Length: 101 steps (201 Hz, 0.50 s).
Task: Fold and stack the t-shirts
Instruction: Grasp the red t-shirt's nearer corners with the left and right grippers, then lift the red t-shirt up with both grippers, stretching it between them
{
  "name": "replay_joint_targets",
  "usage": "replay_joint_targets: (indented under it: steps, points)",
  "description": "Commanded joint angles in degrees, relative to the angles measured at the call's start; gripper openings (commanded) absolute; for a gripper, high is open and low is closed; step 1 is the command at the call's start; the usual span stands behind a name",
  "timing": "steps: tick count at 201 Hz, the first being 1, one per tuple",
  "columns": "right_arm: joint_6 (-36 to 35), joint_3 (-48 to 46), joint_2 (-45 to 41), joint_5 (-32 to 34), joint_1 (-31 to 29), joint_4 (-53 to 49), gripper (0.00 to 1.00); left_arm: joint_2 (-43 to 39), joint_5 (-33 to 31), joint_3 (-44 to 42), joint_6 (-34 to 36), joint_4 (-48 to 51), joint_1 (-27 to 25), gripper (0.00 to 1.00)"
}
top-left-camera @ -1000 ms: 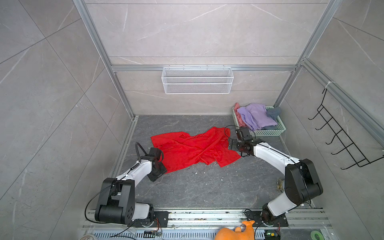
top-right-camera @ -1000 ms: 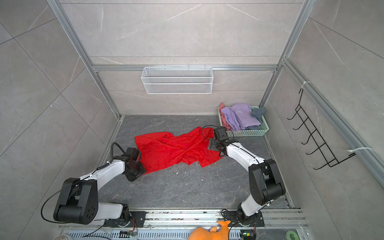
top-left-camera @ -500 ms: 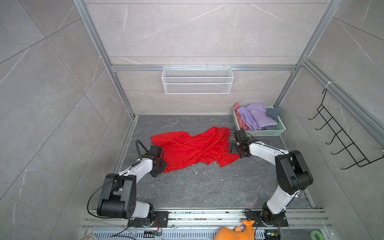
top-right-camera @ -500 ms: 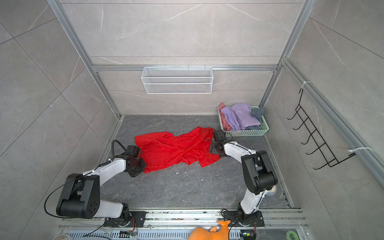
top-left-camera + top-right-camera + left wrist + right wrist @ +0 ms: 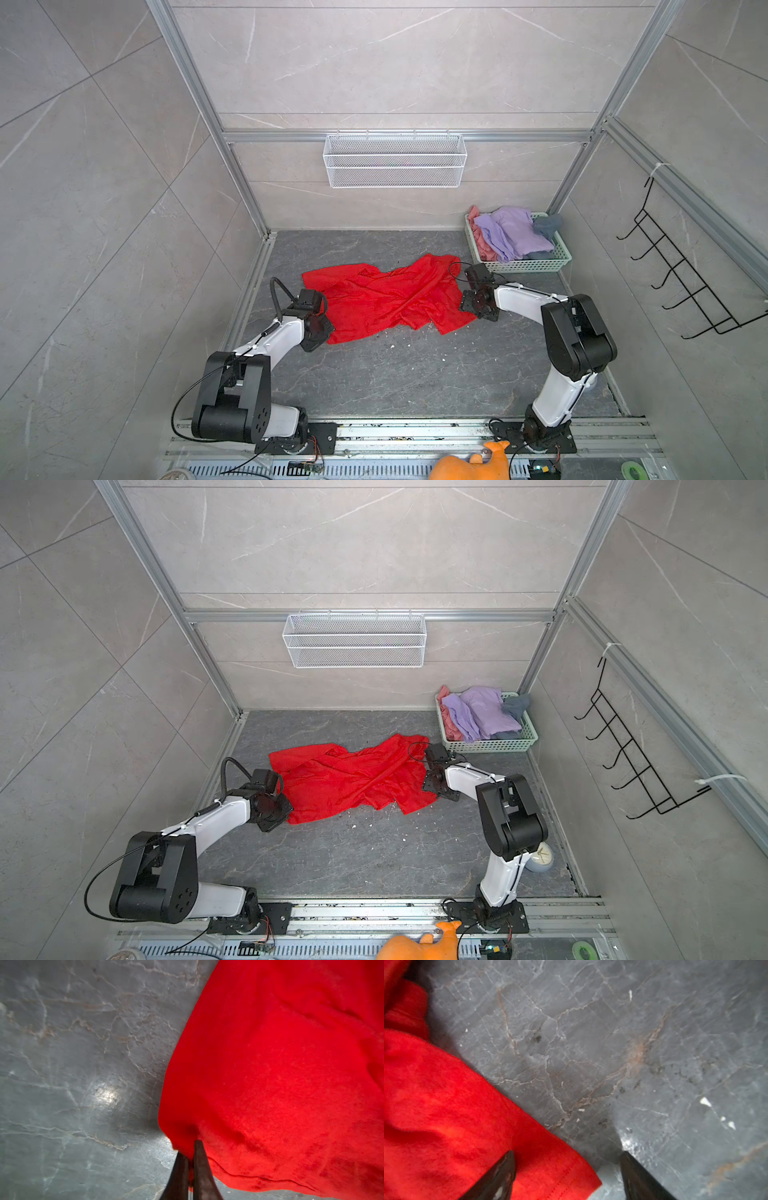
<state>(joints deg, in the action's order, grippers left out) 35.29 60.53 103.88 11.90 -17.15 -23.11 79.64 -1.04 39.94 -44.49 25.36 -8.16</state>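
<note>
At the left of the dark stone floor (image 5: 415,374), the left gripper (image 5: 189,1148) sits low at the near-left edge of the red t-shirt (image 5: 386,297). The left wrist view shows its two fingers pressed together with a pinch of the red cloth caught between them. The red t-shirt lies crumpled across the middle of the floor, reaching from one arm to the other in both top views. At its right edge the right gripper (image 5: 566,1152) is close to the floor with its jaws standing apart: one finger (image 5: 500,1176) is over the red cloth near a stitched hem, the other over bare floor, and the shirt's corner lies between them unclamped. Further right, in the far corner, a pale green basket (image 5: 528,266) holds a lavender t-shirt (image 5: 515,232) on top, a pink t-shirt (image 5: 478,245) at its left side and a dark grey t-shirt (image 5: 548,224) at its far right corner. A black hook rack (image 5: 681,282) hangs on the right wall.
</note>
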Motion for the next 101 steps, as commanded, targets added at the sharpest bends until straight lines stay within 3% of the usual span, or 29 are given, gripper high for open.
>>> replay_joint_targets:
  steps: [1,10,33,53,101]
  points:
    - [2.69,-1.58,0.60,-2.38,-1.86,-2.09,0.71,-1.81,0.97,2.25,0.84,-0.45,-0.10,0.00]
    - [2.70,-0.93,1.38,-3.03,-2.53,-1.70,0.62,-1.76,1.13,2.79,1.25,-0.36,-0.10,0.00]
    - [2.65,0.29,1.88,-4.73,-3.60,0.70,0.25,-2.20,1.73,3.30,1.61,-0.74,-0.10,0.00]
    - [2.94,0.98,0.20,-5.31,-3.65,2.25,0.03,-3.37,2.25,3.57,2.05,-1.53,-0.10,0.00]
    - [-1.99,7.19,-17.16,2.13,-3.62,-1.91,0.00,-9.26,1.87,9.78,6.64,3.50,-0.10,0.00]
